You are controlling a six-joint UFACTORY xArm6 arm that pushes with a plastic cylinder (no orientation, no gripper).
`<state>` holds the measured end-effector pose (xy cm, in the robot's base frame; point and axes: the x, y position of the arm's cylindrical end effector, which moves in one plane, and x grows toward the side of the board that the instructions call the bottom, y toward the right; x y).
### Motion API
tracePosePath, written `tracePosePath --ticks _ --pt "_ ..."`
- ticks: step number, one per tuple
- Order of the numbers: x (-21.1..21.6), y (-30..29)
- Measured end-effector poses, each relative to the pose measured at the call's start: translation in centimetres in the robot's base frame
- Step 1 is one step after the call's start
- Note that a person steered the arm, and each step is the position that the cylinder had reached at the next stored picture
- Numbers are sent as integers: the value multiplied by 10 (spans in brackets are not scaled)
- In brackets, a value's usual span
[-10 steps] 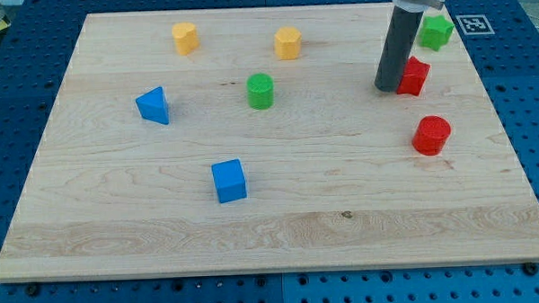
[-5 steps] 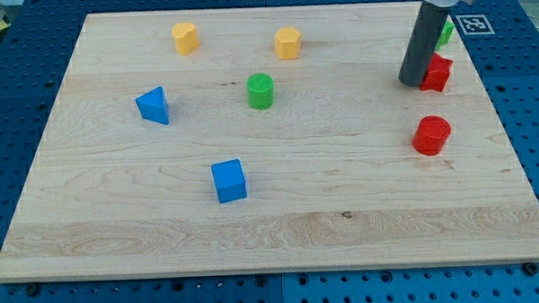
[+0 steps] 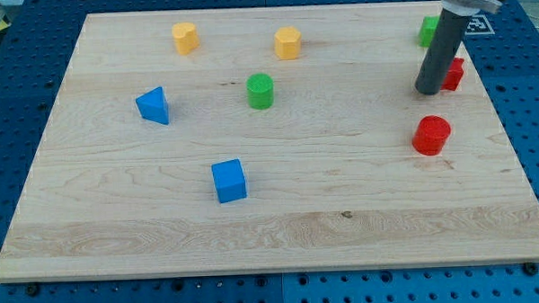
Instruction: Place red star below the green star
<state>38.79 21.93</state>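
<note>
The red star (image 3: 454, 73) lies near the board's right edge, mostly hidden behind my rod. My tip (image 3: 427, 91) touches the board at the star's left side. The green star (image 3: 428, 30) sits above it at the view's top right, partly covered by the rod. The red star is just below and slightly right of the green star.
A red cylinder (image 3: 432, 135) lies below my tip. A green cylinder (image 3: 260, 91) stands mid-board. Two yellow blocks (image 3: 185, 37) (image 3: 287, 42) lie near the top. A blue triangular block (image 3: 153, 105) is at the left and a blue cube (image 3: 228, 181) lower down. The wooden board (image 3: 272, 232) ends close to the red star's right.
My tip has slid to the right, pushing the red star rightward toward the board's edge. The rod now covers part of the green star. The other blocks have not moved.
</note>
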Motion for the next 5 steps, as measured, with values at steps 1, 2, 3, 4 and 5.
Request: tracePosePath --ticks 1,2,3,4,5 --pt "0 7" --pt "-2 13" --pt "-10 21" --pt "-14 21" --pt "-19 22"
